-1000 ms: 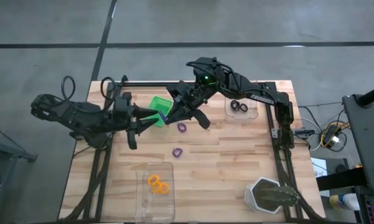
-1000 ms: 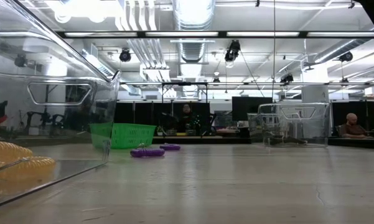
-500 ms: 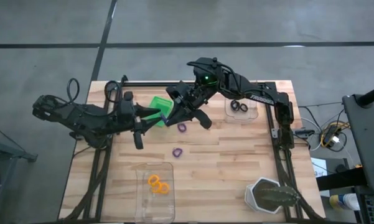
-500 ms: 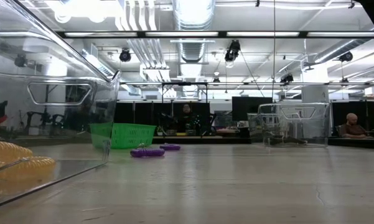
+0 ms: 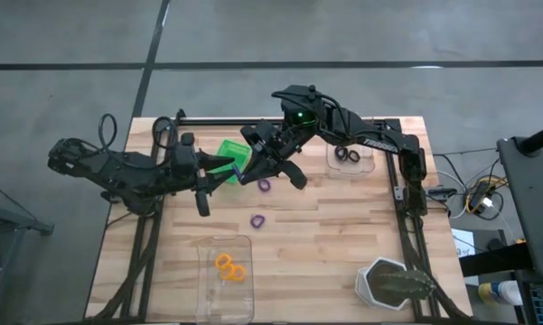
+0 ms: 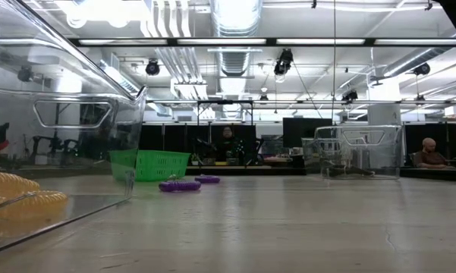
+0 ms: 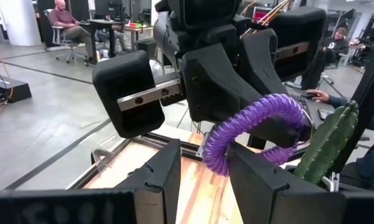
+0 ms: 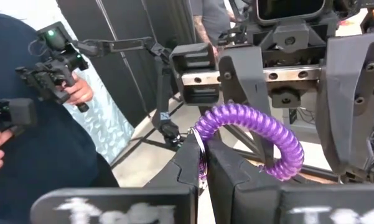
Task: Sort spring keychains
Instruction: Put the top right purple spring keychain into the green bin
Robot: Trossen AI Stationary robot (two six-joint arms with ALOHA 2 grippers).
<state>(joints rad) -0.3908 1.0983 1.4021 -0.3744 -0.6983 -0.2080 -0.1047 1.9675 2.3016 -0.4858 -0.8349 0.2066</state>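
My right gripper (image 5: 247, 171) (image 8: 203, 163) is shut on a purple spring keychain (image 8: 252, 119) (image 7: 256, 119), in the air by the green bin's (image 5: 226, 153) right edge. My left gripper (image 5: 215, 179) (image 7: 205, 182) faces it, open. Its fingers stand on either side of the ring's free end, and I cannot tell whether they touch it. Two more purple keychains (image 5: 264, 185) (image 5: 257, 219) lie flat on the table. Orange ones (image 5: 229, 266) lie in the near clear tray and black ones (image 5: 347, 154) in the far right tray. The low view shows no gripper. My right gripper pinches one end of the purple ring (image 8: 203, 144) between its two fingers. The fingers come from the table's right, roughly level. The ring is lifted clear and sticks out past the fingertips toward the left gripper.
A potted cactus (image 5: 393, 284) stands at the near right corner. The near clear tray (image 5: 226, 280) and the far right clear tray (image 5: 352, 161) sit on the wood top. A person with a hand-held device (image 8: 56, 68) stands beyond the table.
My left gripper has moved a little toward the table's right, closer to the right gripper and the purple ring that it holds. The keychains on the table have stayed where they were.
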